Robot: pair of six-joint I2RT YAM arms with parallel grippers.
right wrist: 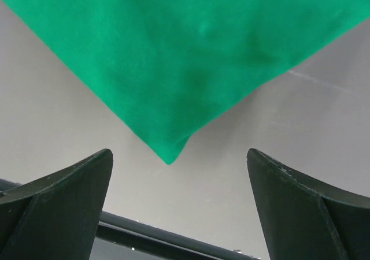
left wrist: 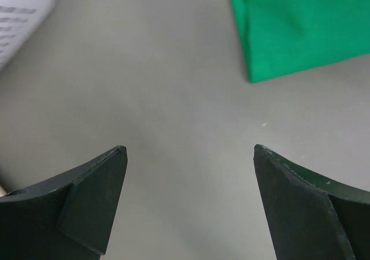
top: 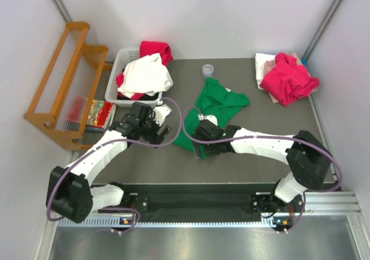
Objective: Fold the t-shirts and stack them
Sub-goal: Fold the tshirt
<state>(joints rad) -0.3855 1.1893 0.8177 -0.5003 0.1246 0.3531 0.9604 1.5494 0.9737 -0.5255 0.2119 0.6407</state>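
At the middle of the table [top: 277, 112], the green t-shirt [top: 219, 101] points its near corner at my right gripper [right wrist: 179, 153], jaws apart, empty; my left gripper [left wrist: 189, 149], also apart, sits farther off.

The left arm [top: 98, 156] and right arm [top: 263, 144] match: smooth white shell links between bulky black joint housings. A thin purple-grey cable [top: 173, 134] loops loosely along each arm from base to wrist. The left hand [left wrist: 189, 167] and right hand [right wrist: 179, 169] each carry two matte, near-black fingers [left wrist: 92, 202], broad at the root and narrowing to blunt, flat-faced tips with pale scuffs on their edges. Both bases are bolted to a black rail [top: 196, 202].
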